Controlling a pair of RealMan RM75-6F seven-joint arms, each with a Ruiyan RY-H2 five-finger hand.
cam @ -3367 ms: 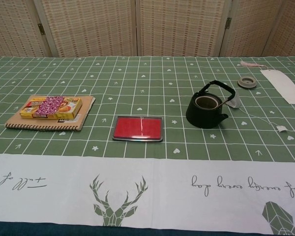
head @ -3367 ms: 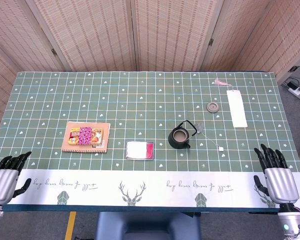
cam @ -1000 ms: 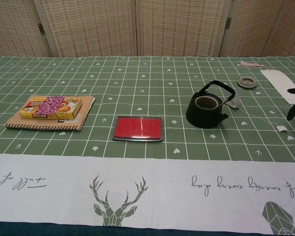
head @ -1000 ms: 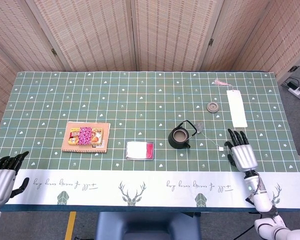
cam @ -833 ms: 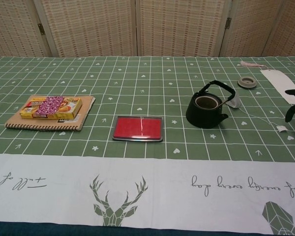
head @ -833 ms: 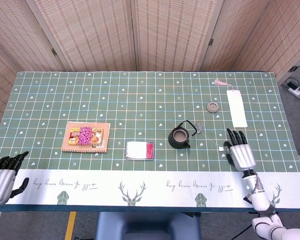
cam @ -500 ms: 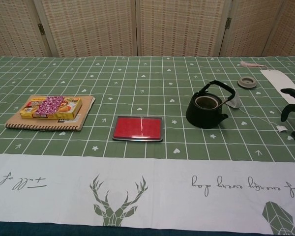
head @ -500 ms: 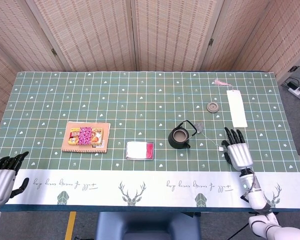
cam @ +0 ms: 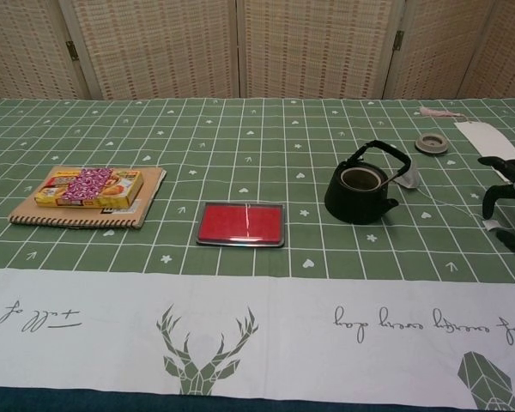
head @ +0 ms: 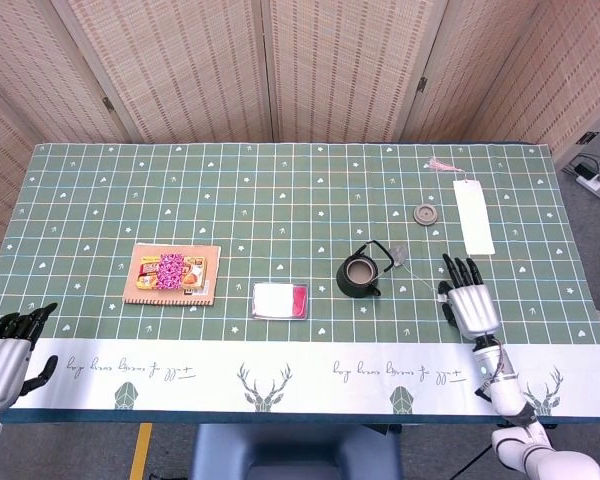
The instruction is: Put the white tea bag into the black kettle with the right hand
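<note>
The black kettle (head: 360, 274) stands lidless right of the table's middle, its handle raised; in the chest view the kettle (cam: 360, 189) shows an empty mouth. The white tea bag (head: 400, 252) lies against the kettle's right side, and its thin string runs right to a small white tag (cam: 491, 225). My right hand (head: 471, 304) rests with fingers spread at that tag, holding nothing; the chest view shows the right hand (cam: 505, 190) at the frame's right edge, fingertips at the tag. My left hand (head: 7, 343) rests empty at the table's front left corner.
A red stamp pad (head: 280, 300) lies left of the kettle. Further left, a snack pack lies on a brown notebook (head: 172, 273). Behind my right hand are a round grey lid (head: 425, 213) and a long white bookmark (head: 474, 217) with a pink tassel.
My right hand has come down from over the table's front right corner and moved left and forward to the tea bag's tag. Kettle, tea bag and left hand have not moved.
</note>
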